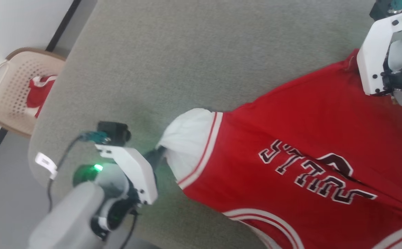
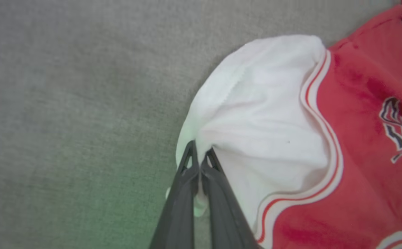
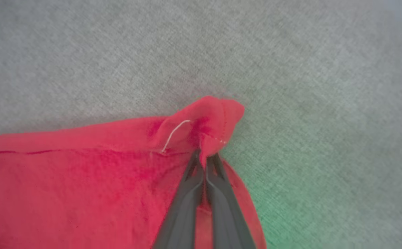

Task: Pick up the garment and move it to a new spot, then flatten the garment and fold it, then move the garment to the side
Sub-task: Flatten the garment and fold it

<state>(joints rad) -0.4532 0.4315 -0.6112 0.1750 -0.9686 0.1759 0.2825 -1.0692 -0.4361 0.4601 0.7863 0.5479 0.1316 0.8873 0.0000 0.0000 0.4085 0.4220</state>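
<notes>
Left tool (image 2: 199, 156) tight on the garment (image 1: 283, 131) at its white sleeve (image 2: 256, 114), right tool (image 3: 205, 158) on a red corner (image 3: 214, 117); lettering (image 1: 311, 173) blurry.

You have in front of you a wide grey-green fabric surface (image 1: 187, 52) with a fine woven texture and a rounded corner on your left. Beyond that corner, on the grey floor (image 1: 0, 193), stands a beige laundry basket (image 1: 12, 86) with perforated walls, a brown rim and a handle opening. Inside it you see a red and white cloth (image 1: 38, 93), lying crumpled against the near wall. Behind the basket a dark strip (image 1: 62, 27) runs along the foot of the white wall (image 1: 10, 20).
</notes>
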